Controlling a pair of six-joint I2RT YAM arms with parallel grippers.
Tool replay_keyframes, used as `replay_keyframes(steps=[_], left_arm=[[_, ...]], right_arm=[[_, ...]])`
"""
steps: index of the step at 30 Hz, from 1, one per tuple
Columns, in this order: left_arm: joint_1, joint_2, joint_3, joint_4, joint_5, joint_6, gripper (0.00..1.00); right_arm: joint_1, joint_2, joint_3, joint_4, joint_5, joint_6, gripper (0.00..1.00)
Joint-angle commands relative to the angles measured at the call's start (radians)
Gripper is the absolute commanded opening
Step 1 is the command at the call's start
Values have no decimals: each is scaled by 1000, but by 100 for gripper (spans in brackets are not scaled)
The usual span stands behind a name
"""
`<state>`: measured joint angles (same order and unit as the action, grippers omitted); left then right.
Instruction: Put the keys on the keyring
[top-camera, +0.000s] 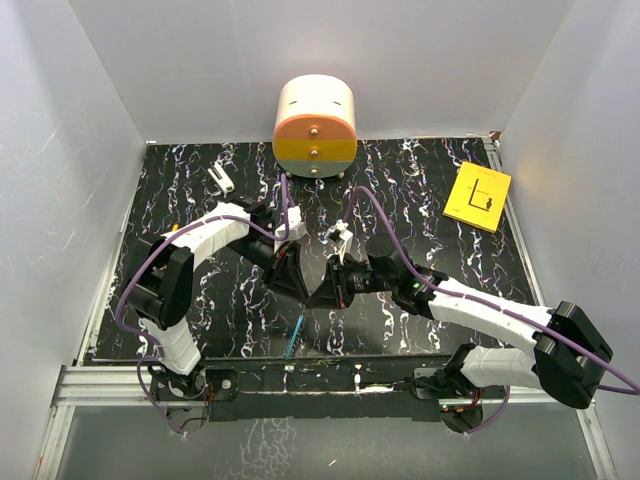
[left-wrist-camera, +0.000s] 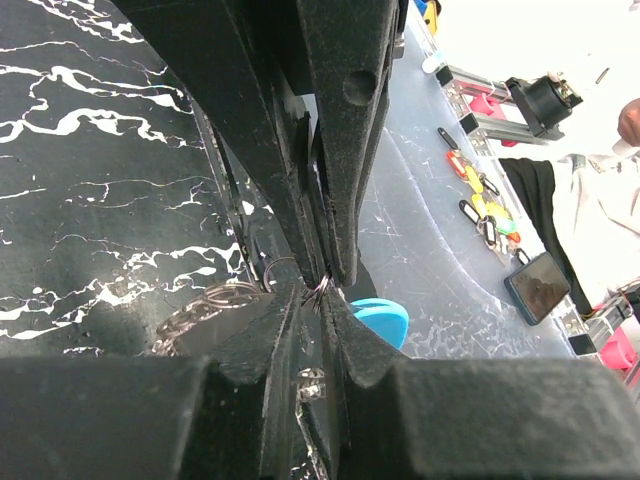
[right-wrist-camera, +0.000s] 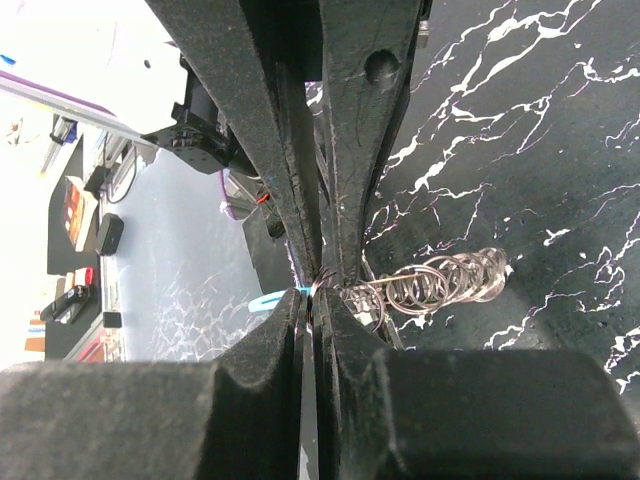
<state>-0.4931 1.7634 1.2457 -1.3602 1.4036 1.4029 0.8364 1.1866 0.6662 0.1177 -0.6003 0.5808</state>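
Both of my end effectors meet tip to tip over the middle of the black, white-veined counter (top-camera: 420, 210), and the keyring (right-wrist-camera: 440, 280) is caught between them. My right end effector (right-wrist-camera: 318, 305) is pressed together, clamped on a thin strand of the ring's wire right at its tips. My left end effector (left-wrist-camera: 322, 315) is drawn almost as tight. Only a narrow slit shows between its fingers (left-wrist-camera: 375, 365), with a glint of wire in it, so it too is pinching the keyring.

Through my right wrist camera the ribbed coil fans out to the right of the fingertips, over the counter. Whether it touches the surface I cannot tell. A sliver of the bright-blue band (right-wrist-camera: 265, 300) pokes out on the left. My left wrist camera shows the reverse: coil on the left, the rounded blue band just beside the tips on the right. From above, the blue part is a thin streak hanging toward the near edge, just below the point where my tips meet.

At the far edge stands a cream-and-orange drum (top-camera: 315, 125). A small white piece (top-camera: 222, 180) lies to its left, and a yellow card (top-camera: 478, 196) lies near the far right corner — all but the white piece well apart from my arms. Purple cables (top-camera: 135, 290) loop along both arms.
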Motion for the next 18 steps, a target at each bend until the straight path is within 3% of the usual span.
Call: replay_keyframes(steps=[1,6,18], left_arm=[[-20,-17,18,-54,75,18,11],[-20,-21,7,-55,72,24,19],[-19,1,10,-54,72,24,20]], right_arm=[[-8,-12,61,79,123,-22,8],[-8,-40,49,77,169,-27,8],[-8,-79,38,89,197,-18,8]])
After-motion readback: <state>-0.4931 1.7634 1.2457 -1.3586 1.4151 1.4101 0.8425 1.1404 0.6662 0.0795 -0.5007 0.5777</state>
